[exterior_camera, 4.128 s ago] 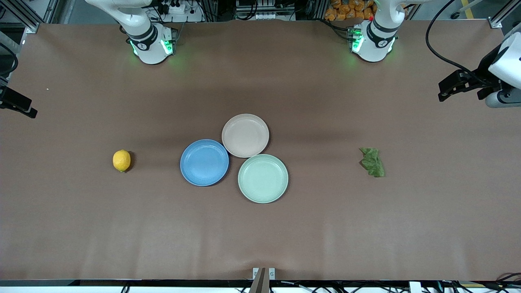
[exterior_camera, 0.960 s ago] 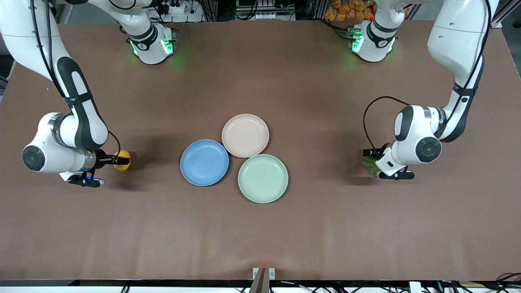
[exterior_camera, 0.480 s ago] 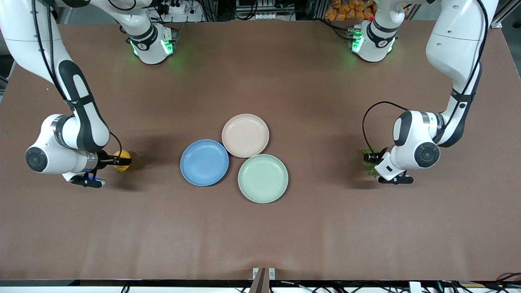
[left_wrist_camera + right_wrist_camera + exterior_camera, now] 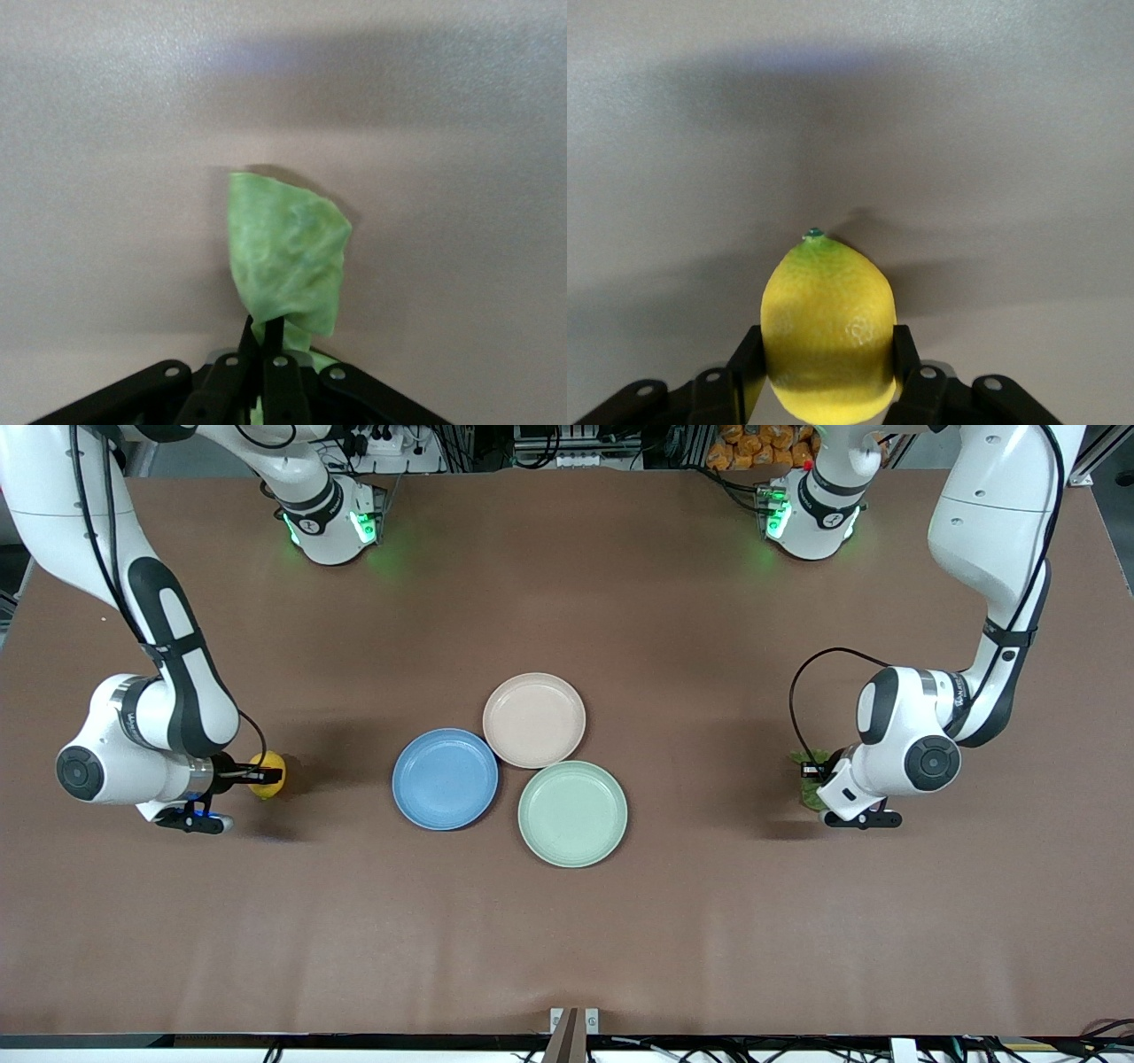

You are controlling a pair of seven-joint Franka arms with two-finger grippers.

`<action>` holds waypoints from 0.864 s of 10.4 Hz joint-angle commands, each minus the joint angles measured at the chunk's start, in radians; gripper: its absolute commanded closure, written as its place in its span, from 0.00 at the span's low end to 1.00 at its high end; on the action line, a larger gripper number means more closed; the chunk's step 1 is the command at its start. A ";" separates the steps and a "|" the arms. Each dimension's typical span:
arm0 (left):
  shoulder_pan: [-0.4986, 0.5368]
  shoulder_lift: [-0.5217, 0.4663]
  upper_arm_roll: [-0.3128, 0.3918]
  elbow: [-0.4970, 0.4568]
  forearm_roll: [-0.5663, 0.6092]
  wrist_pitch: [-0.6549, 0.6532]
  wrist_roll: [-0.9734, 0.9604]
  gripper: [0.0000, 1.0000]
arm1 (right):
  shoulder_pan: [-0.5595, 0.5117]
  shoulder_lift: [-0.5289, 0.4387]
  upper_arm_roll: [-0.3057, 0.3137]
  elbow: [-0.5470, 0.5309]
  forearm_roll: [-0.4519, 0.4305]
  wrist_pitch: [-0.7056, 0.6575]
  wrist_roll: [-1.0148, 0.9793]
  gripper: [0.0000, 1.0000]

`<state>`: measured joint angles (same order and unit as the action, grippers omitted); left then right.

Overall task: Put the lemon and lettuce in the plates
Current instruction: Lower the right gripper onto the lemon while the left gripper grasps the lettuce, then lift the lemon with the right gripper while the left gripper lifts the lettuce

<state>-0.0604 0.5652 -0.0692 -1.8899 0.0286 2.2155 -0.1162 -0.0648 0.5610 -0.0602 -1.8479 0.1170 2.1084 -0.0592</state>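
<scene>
The yellow lemon (image 4: 268,772) lies toward the right arm's end of the table. My right gripper (image 4: 259,777) is shut on it, one finger on each side, as the right wrist view shows for the lemon (image 4: 828,319) and the gripper (image 4: 826,363). The green lettuce (image 4: 808,789) lies toward the left arm's end, mostly hidden under my left gripper (image 4: 812,769). In the left wrist view the left gripper (image 4: 264,335) is shut on the leaf's edge and the lettuce (image 4: 288,252) stands bunched up. The blue plate (image 4: 445,779) and the beige-pink plate (image 4: 534,720) sit empty mid-table.
A mint-green plate (image 4: 572,813) touches the beige-pink plate, nearer to the front camera than both other plates. The brown table (image 4: 567,939) stretches wide around the plates. Both arm bases stand along the table's edge farthest from the front camera.
Both arms came down from off the table onto the lemon and the lettuce. In the last second the left gripper pinched the leaf, which bunched up; the right gripper stayed on the lemon.
</scene>
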 commanded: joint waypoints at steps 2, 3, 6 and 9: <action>-0.012 -0.033 0.000 0.020 0.008 -0.013 0.016 1.00 | 0.000 -0.018 0.005 0.080 0.053 -0.144 -0.011 0.82; -0.025 -0.050 -0.006 0.025 0.007 -0.034 0.009 1.00 | 0.002 -0.016 0.006 0.148 0.061 -0.248 0.008 0.88; -0.033 -0.067 -0.041 0.070 -0.030 -0.088 0.006 1.00 | 0.118 -0.015 0.006 0.271 0.070 -0.358 0.242 0.91; -0.051 -0.068 -0.073 0.121 -0.137 -0.125 -0.026 1.00 | 0.244 -0.013 0.006 0.289 0.145 -0.357 0.473 0.91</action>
<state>-0.0986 0.5062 -0.1310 -1.7924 -0.0684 2.1233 -0.1197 0.1474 0.5487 -0.0481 -1.5691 0.2034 1.7628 0.3324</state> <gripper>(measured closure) 0.969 0.388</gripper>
